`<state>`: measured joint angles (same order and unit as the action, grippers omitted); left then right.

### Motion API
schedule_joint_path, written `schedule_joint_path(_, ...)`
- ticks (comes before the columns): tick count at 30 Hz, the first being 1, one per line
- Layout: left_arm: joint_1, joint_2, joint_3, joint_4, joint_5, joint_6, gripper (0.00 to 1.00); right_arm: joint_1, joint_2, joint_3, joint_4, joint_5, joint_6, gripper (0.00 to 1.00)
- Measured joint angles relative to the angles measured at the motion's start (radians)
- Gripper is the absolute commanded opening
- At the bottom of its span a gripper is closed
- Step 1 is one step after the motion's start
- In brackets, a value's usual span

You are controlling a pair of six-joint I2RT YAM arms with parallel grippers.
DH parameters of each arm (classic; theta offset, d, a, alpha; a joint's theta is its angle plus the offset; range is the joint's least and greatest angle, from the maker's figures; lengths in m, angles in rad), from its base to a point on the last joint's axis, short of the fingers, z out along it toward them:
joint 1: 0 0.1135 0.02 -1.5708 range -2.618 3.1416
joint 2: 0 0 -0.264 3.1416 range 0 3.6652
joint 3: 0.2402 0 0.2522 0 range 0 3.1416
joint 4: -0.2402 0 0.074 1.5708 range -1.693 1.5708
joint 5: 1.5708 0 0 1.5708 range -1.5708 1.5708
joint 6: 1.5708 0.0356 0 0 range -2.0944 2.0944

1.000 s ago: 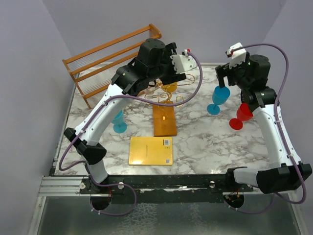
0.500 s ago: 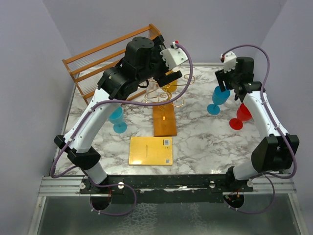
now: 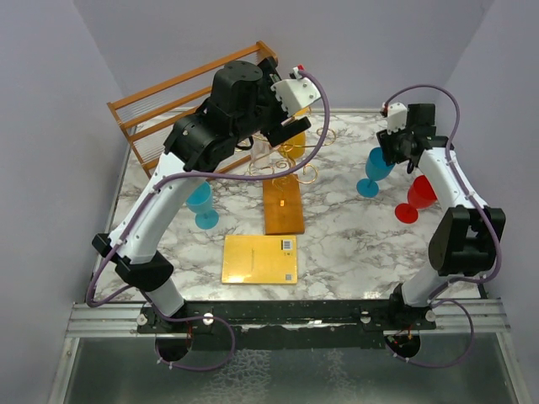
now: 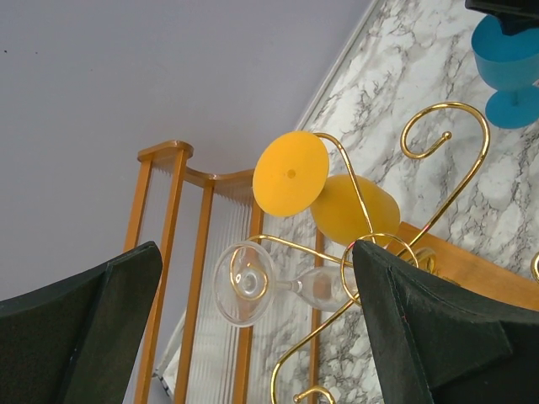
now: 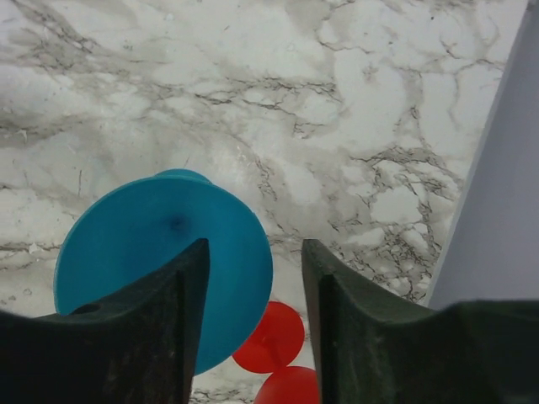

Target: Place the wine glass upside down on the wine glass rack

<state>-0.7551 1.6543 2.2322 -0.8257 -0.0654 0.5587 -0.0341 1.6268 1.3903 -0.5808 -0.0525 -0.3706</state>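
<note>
The gold wire wine glass rack [image 3: 290, 168] stands on its brown wooden base [image 3: 283, 209] at the middle back. A clear wine glass [image 4: 282, 286] hangs upside down on one of its arms [image 4: 446, 135], and a yellow wine glass [image 4: 349, 209] hangs beside it. My left gripper [image 3: 290, 128] [image 4: 257, 248] is open and empty, just off the clear glass. My right gripper [image 3: 389, 151] [image 5: 254, 246] is half open and closing, still empty, at the rim of a blue wine glass [image 3: 375, 172] [image 5: 164, 252].
A red wine glass [image 3: 413, 202] stands right of the blue one, near the right wall. A second blue glass [image 3: 202, 209] stands at the left under my left arm. A yellow pad [image 3: 259, 258] lies in front of the base. A slatted wooden shelf [image 3: 181, 101] stands at the back left.
My left gripper has drawn back a little to the left, away from the rack. My right arm has moved down, bringing its gripper to the blue glass. The glasses have not moved.
</note>
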Motion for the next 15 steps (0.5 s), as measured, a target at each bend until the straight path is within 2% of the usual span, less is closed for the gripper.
schedule_joint_path(5, 0.000, 0.010, 0.005, -0.010, -0.018, 0.000, 0.99, 0.000, 0.051, 0.030, -0.033, -0.039, 0.001, 0.28)
schedule_joint_path(11, 0.000, 0.029, 0.006, -0.015, -0.040, 0.003, 0.99, 0.000, 0.077, 0.049, -0.060, -0.068, 0.002, 0.19)
schedule_joint_path(15, 0.000, 0.035, 0.006, -0.017, -0.056, 0.011, 0.99, 0.000, 0.077, 0.059, -0.075, -0.076, 0.002, 0.09)
